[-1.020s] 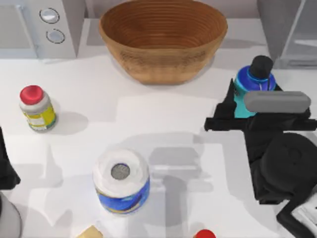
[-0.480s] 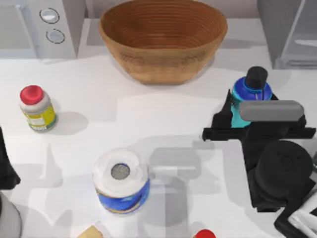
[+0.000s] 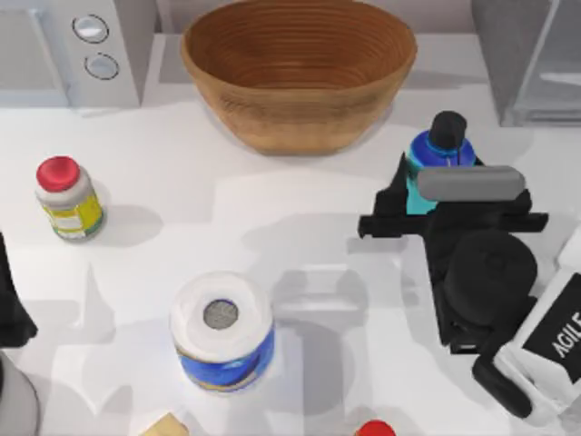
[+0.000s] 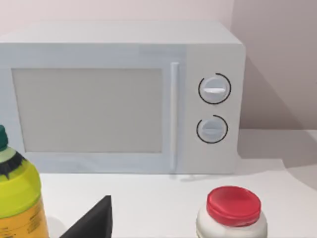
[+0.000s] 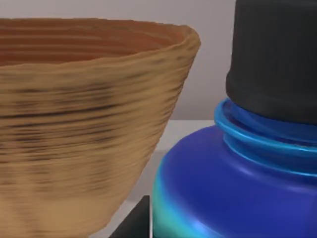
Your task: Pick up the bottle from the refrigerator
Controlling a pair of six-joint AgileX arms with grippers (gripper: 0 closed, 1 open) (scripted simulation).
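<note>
One right claw (image 3: 419, 195), pinching the bottle (image 3: 432, 156), has carried it leftward, away from the refrigerator (image 3: 531, 54).

You're only getting the top of the bottle (image 3: 434, 153) from above; the right gripper (image 3: 427, 195) and its grey bar are covering the lower body, so you can't tell how the fingers are sitting on it. The refrigerator (image 3: 536, 59) is getting cut off at the top right corner. On the near edge, a red cap (image 3: 374, 429) and a tan thing (image 3: 166, 426) are poking in, too clipped to identify. The left arm (image 3: 11, 304) is mostly out of frame.
</note>
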